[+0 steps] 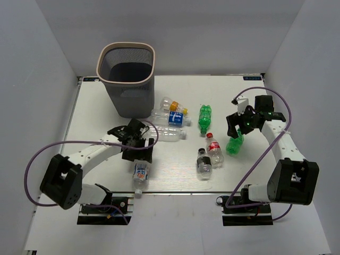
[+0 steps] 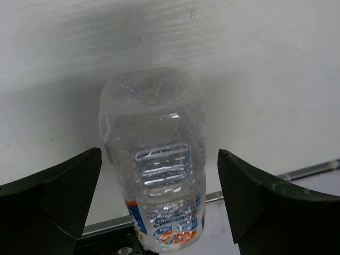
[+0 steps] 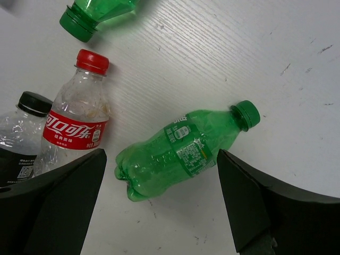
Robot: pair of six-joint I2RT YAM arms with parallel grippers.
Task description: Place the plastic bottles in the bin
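Nothing binned yet, it seems: bin (image 1: 126, 58) far left shows no bottles inside, and all eight plastic bottles (image 1: 170, 118) lie on the counter (image 1: 106, 114). Left gripper (image 1: 137, 151) jaws are spread over the clear bottle (image 2: 154, 159). Right gripper (image 1: 236, 130) jaws are spread over the green bottle (image 3: 180, 154). Neither pinches anything.

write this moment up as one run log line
left gripper open over clear blue-label bottle | right gripper open over nearer green bottle | neither bottle gripped | bin upright, far left
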